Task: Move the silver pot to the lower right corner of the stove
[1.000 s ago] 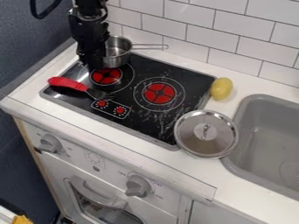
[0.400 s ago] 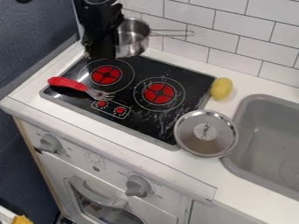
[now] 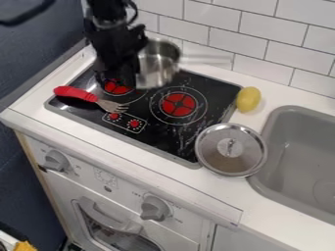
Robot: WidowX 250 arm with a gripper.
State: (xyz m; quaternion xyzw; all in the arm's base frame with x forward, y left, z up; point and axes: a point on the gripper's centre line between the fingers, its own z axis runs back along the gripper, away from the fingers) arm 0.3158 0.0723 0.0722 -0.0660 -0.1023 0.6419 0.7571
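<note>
Hand (image 3: 120, 82) hangs over the stove (image 3: 212, 93), silver pot (image 3: 157, 66) immediately to its right.

From here I see a toy kitchen. Its stove (image 3: 173, 139), sink (image 3: 275, 142) and tiled wall (image 3: 255, 44) show it.

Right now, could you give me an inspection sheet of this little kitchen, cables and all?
Surface: black stove set in a white counter
Job's things: silver pot, apparently held over the stove
Clutter: red-handled fork on the stove; yellow object beside it; metal lid by its lower right corner
Tool: at the pot's left side
Cables: black cable, upper left
Surroundings: grey sink right, tiled wall behind
</note>
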